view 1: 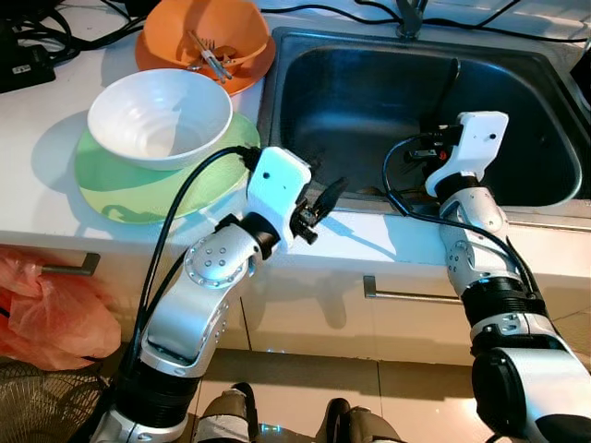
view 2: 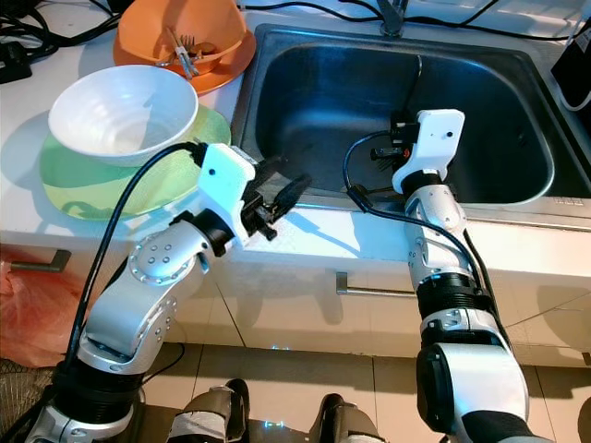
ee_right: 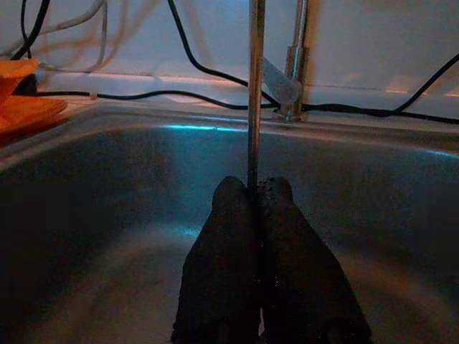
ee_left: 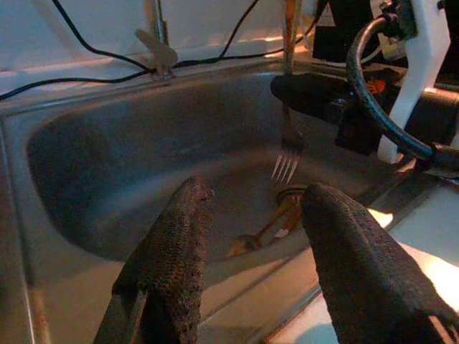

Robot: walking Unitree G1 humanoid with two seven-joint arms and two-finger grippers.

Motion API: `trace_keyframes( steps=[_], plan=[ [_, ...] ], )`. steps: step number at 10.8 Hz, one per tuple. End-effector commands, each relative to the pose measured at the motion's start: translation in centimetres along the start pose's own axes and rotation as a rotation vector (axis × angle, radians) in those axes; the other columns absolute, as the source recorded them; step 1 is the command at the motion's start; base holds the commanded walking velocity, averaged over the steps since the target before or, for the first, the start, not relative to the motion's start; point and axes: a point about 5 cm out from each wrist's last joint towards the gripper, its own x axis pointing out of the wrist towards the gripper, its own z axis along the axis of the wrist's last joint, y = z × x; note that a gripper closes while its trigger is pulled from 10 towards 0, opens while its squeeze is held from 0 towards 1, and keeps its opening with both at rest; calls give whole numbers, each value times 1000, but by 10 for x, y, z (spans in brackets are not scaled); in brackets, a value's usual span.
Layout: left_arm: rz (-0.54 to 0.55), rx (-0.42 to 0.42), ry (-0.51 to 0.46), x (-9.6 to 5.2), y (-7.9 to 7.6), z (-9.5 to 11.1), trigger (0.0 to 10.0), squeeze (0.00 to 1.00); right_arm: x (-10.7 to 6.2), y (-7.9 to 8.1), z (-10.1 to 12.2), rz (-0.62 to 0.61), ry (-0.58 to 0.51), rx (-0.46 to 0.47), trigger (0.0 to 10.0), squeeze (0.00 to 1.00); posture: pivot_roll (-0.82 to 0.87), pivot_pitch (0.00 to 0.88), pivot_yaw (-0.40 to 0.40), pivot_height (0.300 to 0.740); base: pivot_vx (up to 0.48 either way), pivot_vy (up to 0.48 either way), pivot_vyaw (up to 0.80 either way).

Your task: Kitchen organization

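My right gripper [ee_right: 253,190] is shut on the metal handle of a fork [ee_left: 289,136], holding it upright over the steel sink [view 1: 369,101] with the tines pointing down. Two or so utensils [ee_left: 269,226] lie by the drain at the sink's bottom. My left gripper [view 1: 323,205] stands open at the sink's front rim with nothing between its fingers [ee_left: 176,244]. To the left on the counter, a white bowl [view 1: 159,115] sits on a green plate [view 1: 120,194]. Behind it is an orange bowl [view 1: 205,41] with several utensils inside.
The faucet [view 1: 411,14] rises behind the sink, and black cables [view 1: 83,37] run along the back of the white counter. Below the counter are drawer fronts with a metal handle [view 1: 406,295]. An orange plastic bag [view 1: 46,309] hangs at lower left.
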Motion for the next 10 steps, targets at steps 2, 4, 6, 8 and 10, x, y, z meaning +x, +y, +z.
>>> trace_keyframes(
  steps=[2, 4, 6, 8, 10],
  plan=[
    [-34, 5, 7, -1, -7, 0, 10000, 0, -5, -2, -13, 2, 57, -6, 10000, 0, 228, 192, -40, 740, 0, 0, 0],
    [-37, 9, 5, 0, -8, 1, 10000, 0, -5, -1, -14, 12, 57, -3, 10000, 0, 229, 196, -42, 740, 0, 0, 0],
    [-33, 8, 4, 0, -7, 1, 10000, 0, -4, 0, -14, 17, 61, 1, 10000, 518, 232, 202, -45, 740, 0, 0, 0],
    [-29, 7, 3, 1, -7, 1, 10000, 0, -4, 0, -15, 19, 66, 1, 10000, 494, 232, 204, -47, 740, 0, 0, 0],
    [-26, 9, -3, 2, -7, 3, 10000, 0, -4, 0, -15, 22, 66, -2, 10000, 0, 230, 206, -48, 740, 0, 0, 0]
  ],
)
